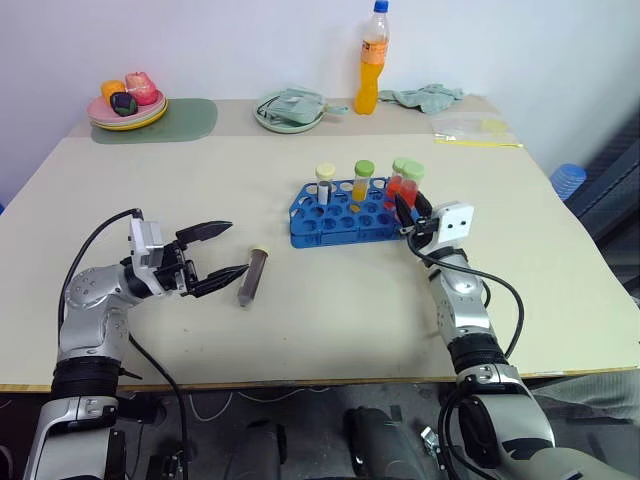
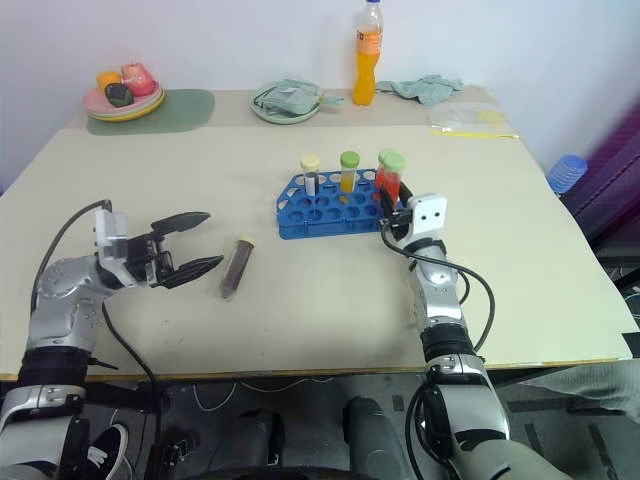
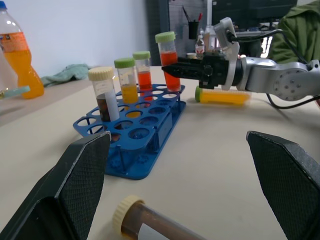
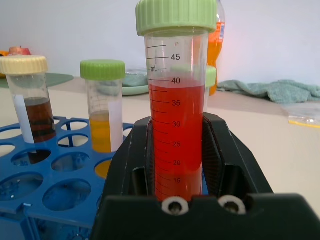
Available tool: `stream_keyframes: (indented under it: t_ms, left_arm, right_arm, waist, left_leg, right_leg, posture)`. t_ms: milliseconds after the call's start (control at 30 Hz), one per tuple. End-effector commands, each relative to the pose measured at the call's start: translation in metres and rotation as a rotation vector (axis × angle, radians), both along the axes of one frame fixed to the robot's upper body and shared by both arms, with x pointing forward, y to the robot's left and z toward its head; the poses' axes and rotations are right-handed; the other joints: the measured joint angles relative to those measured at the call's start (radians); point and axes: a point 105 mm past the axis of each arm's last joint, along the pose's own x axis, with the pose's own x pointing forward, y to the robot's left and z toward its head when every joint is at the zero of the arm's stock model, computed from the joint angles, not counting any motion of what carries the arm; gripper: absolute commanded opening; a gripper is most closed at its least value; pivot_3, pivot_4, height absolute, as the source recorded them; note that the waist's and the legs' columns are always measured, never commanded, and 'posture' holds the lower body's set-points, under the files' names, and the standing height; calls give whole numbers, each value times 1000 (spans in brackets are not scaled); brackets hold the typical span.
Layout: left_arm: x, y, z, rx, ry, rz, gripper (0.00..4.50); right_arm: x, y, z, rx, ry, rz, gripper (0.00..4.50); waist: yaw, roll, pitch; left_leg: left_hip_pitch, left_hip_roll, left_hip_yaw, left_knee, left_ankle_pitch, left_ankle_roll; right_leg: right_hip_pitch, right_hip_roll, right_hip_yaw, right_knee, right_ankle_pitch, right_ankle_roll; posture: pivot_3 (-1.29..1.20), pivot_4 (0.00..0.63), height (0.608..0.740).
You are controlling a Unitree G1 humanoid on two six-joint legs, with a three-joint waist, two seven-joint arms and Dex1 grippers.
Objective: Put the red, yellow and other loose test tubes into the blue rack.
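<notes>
Test tubes split between blue rack [image 1: 340, 212] and surface [image 1: 300, 330]. Standing upright in the rack's far row: dark tube [image 1: 325, 186] with pale yellow cap, yellow tube [image 1: 362, 182] with green cap, red-orange tube [image 3: 142, 72] with green cap.

Clamped upright at the rack's right end by right gripper [image 1: 408, 212]: second red tube [image 4: 176, 130], gripped round the lower half with the cap well clear above, presumably so the base can drop straight into a hole. Cannot tell whether that base already sits in one.

Lying on its side on the surface, on the near side of the rack: brown tube [image 1: 252, 276], pale yellow cap pointing away from the robot. Left gripper [image 1: 238, 248] spread wide, aimed level at it, just beside and not touching. From the left wrist, seen lying between the two fingers [image 3: 80, 185], likely lined up for a sideways pinch.

Also lying flat beyond the right gripper, apart from the rack: another yellow tube [image 3: 222, 96] with green cap.

Most rack holes empty, so room enough for all. Judged stage: one tube being seated, two left to collect. Orange drink bottle [image 1: 372, 62] at the far edge, no part of the job.
</notes>
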Motion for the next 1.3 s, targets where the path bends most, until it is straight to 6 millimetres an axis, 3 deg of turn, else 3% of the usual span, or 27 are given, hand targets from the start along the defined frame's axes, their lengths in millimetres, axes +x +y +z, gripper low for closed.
stream_keyframes:
  t_ms: [33, 67, 100, 267, 500, 600, 733, 867, 1167, 1300]
  left_arm:
    - [-3, 3, 11, 7, -52, 8, 4500]
    - [-3, 2, 13, 7, -54, 7, 4500]
    - [-4, 1, 14, 6, -56, 6, 4500]
    - [-6, -8, 21, 5, -65, -3, 4500]
    - [-11, -20, 28, 0, -68, -5, 4500]
    - [-12, -23, 26, 0, -64, -2, 4500]
    - [-11, -27, 24, -14, -58, 3, 4500]
    - [-9, -32, 22, -21, -52, -4, 4500]
    - [-4, -43, 31, -13, -73, -21, 4500]
    - [-5, -49, 37, -11, -76, -19, 4500]
  right_arm:
    - [0, -2, 10, 59, -23, 24, 1297]
    - [-1, -2, 11, 53, -26, 23, 1810]
    - [-1, -3, 12, 46, -30, 17, 2030]
    - [-2, -4, 18, 15, -49, 18, 4454]
    - [-16, -26, 24, -29, -39, 9, 4454]
    - [-37, -35, 36, -19, -14, 64, 4454]
    - [-61, -52, 37, -38, 65, 92, 4454]
    - [-68, -58, 31, -103, 275, 76, 4454]
    - [-56, -60, 52, -277, 581, 5, 4454]
    - [-65, -69, 31, -284, 895, 24, 4454]
  waist:
    - [-3, 0, 0]
    - [-4, 0, 0]
    - [-5, 0, 0]
    - [-11, 0, 0]
    - [-11, 0, 0]
    - [-8, 0, 0]
    - [-1, 0, 0]
    - [-1, 0, 0]
    - [11, 0, 0]
    - [15, 0, 0]
  left_leg:
    - [0, 0, 0, 0, 0, 0]
    - [0, 0, 0, 0, 0, 0]
    - [0, 0, 0, 0, 0, 0]
    - [0, 0, 0, 0, 0, 0]
    - [0, 0, -2, -1, 0, 0]
    - [-1, 0, -2, -1, 0, 0]
    - [0, 0, -1, 0, 0, 0]
    - [0, 0, 0, 0, 0, 0]
    - [-1, 0, 0, 0, 0, 0]
    - [-3, 0, 0, 0, 0, 0]
  right_leg:
    - [0, 0, 0, 0, 0, 0]
    - [0, 0, 0, 0, 0, 0]
    - [0, 0, 0, 0, 0, 0]
    - [0, -1, 0, 0, 0, 0]
    - [0, -2, 0, 0, 0, 0]
    - [0, -2, 0, 0, 0, 0]
    - [0, -2, 0, 0, -1, -1]
    - [0, -1, 1, -1, -2, -3]
    - [-1, 0, 1, -2, -2, -4]
    - [-1, -1, 0, -5, -2, -4]
  posture:
    - [0, 150, 740]
    - [0, 150, 740]
    - [0, 150, 740]
    - [0, 150, 740]
    - [0, 150, 740]
    - [0, 150, 740]
    - [0, 150, 740]
    - [0, 150, 740]
    - [0, 150, 740]
    - [0, 150, 740]
